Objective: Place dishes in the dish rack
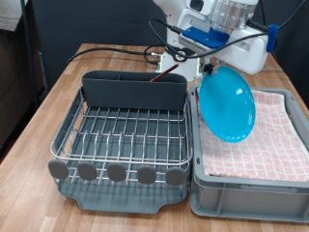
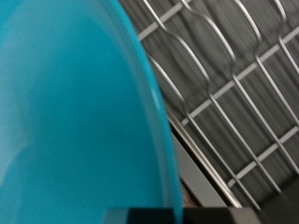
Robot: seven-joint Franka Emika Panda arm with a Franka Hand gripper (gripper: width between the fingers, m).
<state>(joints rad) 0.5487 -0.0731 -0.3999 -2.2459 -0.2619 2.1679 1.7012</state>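
The bright-blue plate (image 1: 227, 103) hangs on edge in the air, held at its top rim by my gripper (image 1: 208, 68), beside the dish rack and above the left part of the cloth-lined bin. In the wrist view the plate (image 2: 75, 112) fills most of the picture, with the rack's silver wires (image 2: 234, 84) behind it. The dish rack (image 1: 124, 130) sits at the exterior view's left, its wire grid bare and its tall grey back compartment (image 1: 133, 90) behind. The wooden spoon stands in that compartment; the mug is not in view.
The light grey bin (image 1: 253, 188) lined with pink-and-white checked cloth (image 1: 266, 145) stands at the exterior view's right, next to the rack. Cables (image 1: 126, 53) lie on the wooden table behind the rack.
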